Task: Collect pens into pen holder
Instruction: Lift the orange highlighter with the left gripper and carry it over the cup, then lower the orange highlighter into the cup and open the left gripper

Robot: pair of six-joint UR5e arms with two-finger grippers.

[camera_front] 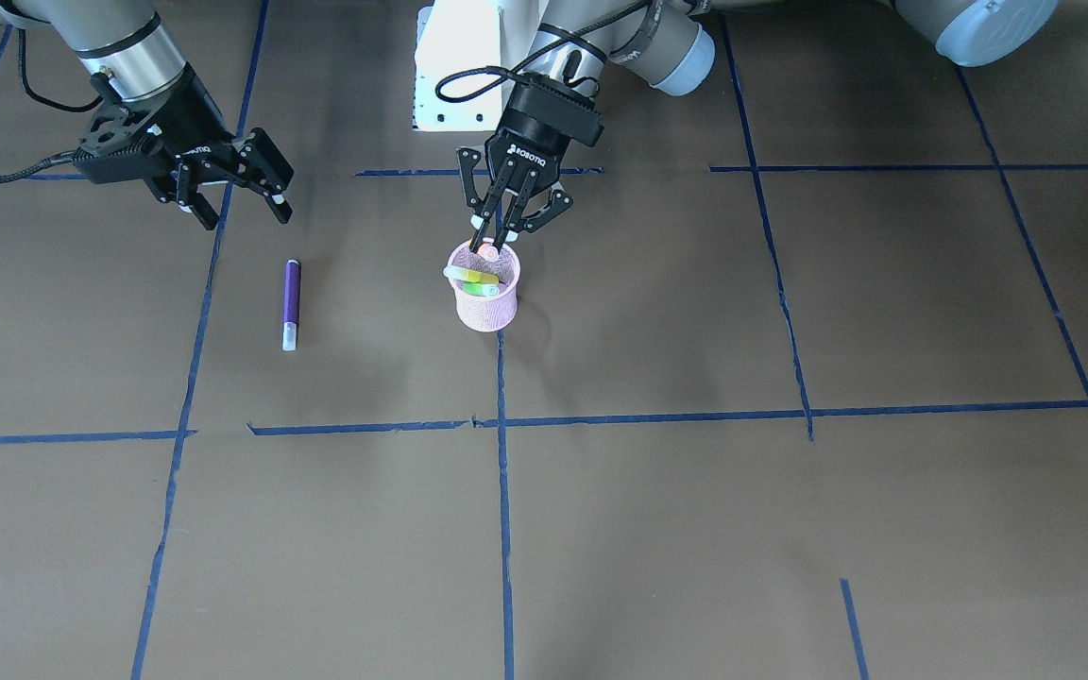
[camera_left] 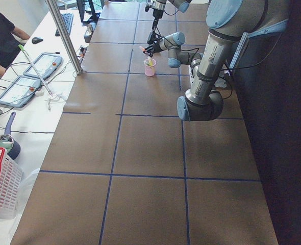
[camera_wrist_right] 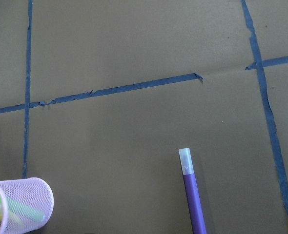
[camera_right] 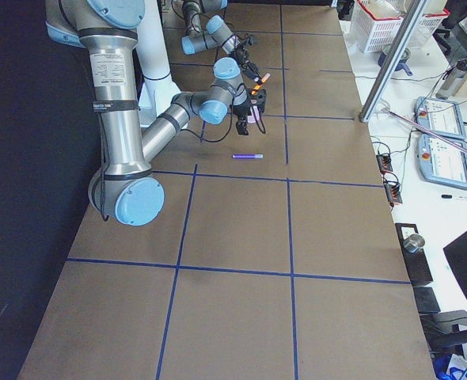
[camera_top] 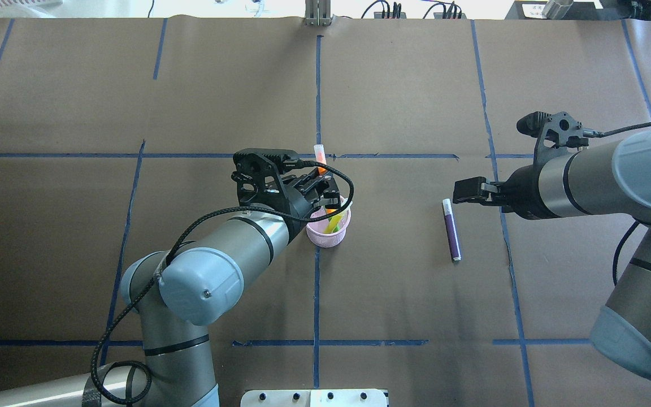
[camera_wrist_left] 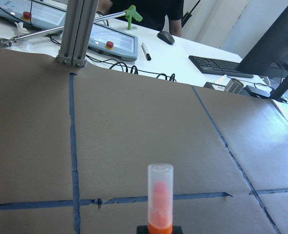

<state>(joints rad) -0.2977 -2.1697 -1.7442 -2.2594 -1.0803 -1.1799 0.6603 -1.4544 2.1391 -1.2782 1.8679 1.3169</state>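
The pink mesh pen holder (camera_front: 485,307) stands near the table's middle, with a yellow pen (camera_front: 470,275) and a green pen (camera_front: 482,290) leaning inside it. My left gripper (camera_front: 491,247) hangs right over its rim, shut on an orange pen (camera_top: 321,164) whose pale cap (camera_wrist_left: 160,187) sticks out beyond the fingers. A purple pen (camera_front: 291,304) lies flat on the brown paper, to the cup's right in the overhead view (camera_top: 451,229). My right gripper (camera_front: 242,210) hovers open and empty above that pen's purple end (camera_wrist_right: 185,158).
Blue tape lines (camera_top: 317,102) divide the brown table cover. The white robot base (camera_front: 459,76) sits behind the cup. Along the far side are teach pendants (camera_left: 18,84), a metal post (camera_left: 64,35), a white basket (camera_left: 0,184) and a seated person (camera_left: 0,35).
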